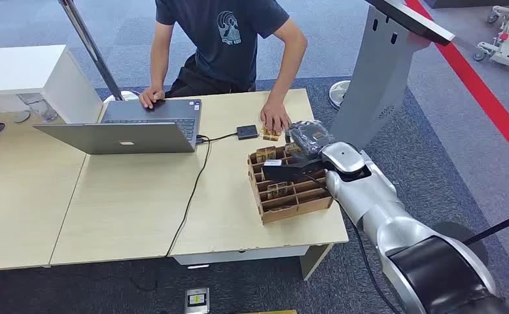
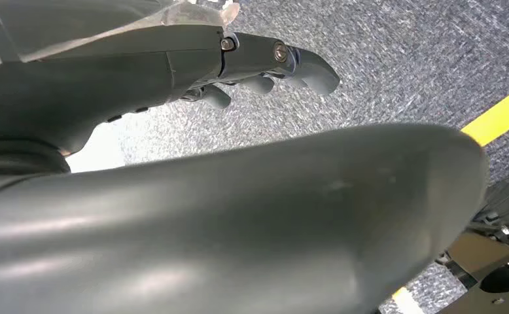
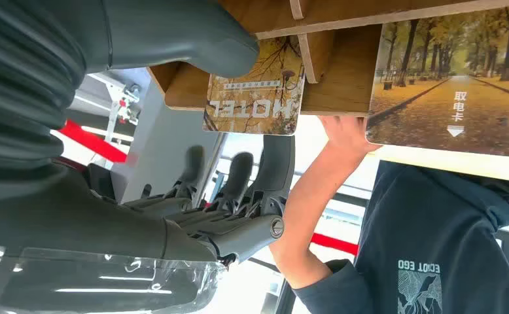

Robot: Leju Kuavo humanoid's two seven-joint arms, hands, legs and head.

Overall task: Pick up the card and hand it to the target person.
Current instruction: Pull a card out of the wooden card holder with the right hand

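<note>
From the head camera I see my right hand (image 1: 290, 171) reaching over the slotted brown cardboard card rack (image 1: 291, 199), which sits at the right end of the light wooden table (image 1: 127, 203). At the right wrist, the thick grey thumb sits against the edge of an autumn-printed hotel key card (image 3: 255, 88) standing in the rack, while the darker fingers (image 3: 239, 176) are spread apart on the other side of it, not touching; nothing is gripped. A second, larger card with a tree-lined path (image 3: 448, 85) stands in the next slot.

My left hand (image 2: 265, 62) hangs over grey carpet with its fingers stretched out open, holding nothing.

A person in a dark blue printed T-shirt (image 1: 229, 39) stands at the far side of the table, one hand (image 1: 275, 121) resting on cards just beyond the rack, the other on an open silver laptop (image 1: 134, 127). A small black box (image 1: 246, 131) lies between laptop and rack.
</note>
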